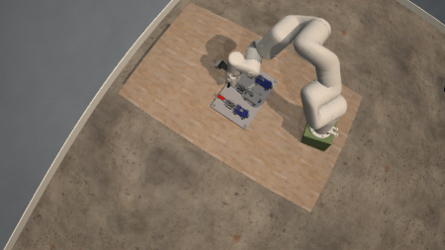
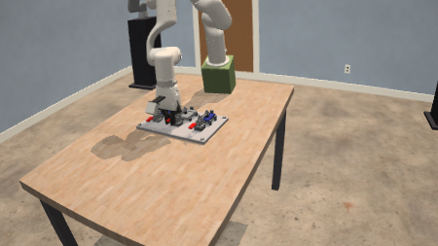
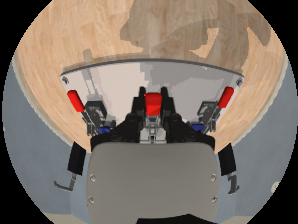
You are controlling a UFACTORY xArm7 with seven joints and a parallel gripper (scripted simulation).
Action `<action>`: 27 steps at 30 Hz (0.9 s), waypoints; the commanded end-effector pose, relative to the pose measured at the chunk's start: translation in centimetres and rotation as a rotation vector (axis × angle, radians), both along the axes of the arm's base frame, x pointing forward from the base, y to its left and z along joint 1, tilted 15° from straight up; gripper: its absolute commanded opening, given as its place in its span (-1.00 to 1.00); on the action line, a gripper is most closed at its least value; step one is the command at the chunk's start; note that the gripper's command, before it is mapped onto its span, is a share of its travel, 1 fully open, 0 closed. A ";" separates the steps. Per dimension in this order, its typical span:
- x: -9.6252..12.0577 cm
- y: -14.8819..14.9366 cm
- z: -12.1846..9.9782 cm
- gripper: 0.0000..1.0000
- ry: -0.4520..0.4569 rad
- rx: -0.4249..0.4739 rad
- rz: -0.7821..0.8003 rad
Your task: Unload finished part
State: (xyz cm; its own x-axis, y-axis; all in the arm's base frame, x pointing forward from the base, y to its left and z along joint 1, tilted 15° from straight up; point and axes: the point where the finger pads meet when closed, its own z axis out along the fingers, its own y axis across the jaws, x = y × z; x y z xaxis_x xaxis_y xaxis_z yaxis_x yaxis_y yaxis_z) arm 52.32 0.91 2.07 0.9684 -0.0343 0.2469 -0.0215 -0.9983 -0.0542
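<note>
The grey fixture plate (image 1: 223, 111) (image 2: 204, 136) (image 3: 120, 76) lies on the wooden table and carries three clamps in a row. My gripper (image 1: 230, 84) (image 2: 167, 116) (image 3: 153, 95) is low over the plate and shut on the red handle (image 3: 153, 102) of the middle clamp. The outer clamps' red handles (image 3: 75, 100) (image 3: 226, 96) stand free on either side. The two blue blanks (image 1: 264, 82) (image 1: 241, 112) sit in the outer nests. The grey finished part (image 1: 251, 98) sits in the middle nest between them. In the wrist view it is mostly hidden by my fingers.
The arm's green base block (image 1: 316, 138) (image 2: 218, 75) stands at the table's far end. Bare wooden table (image 1: 168, 75) (image 2: 146, 186) lies around the plate. A black stand (image 2: 141, 52) is on the floor beyond the table.
</note>
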 end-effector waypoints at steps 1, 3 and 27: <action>-0.1 0.0 0.4 -1.00 -0.003 0.000 0.000; -0.2 0.0 0.5 -1.00 -0.003 0.000 0.000; -1.7 0.0 1.3 -1.00 -0.003 0.000 0.000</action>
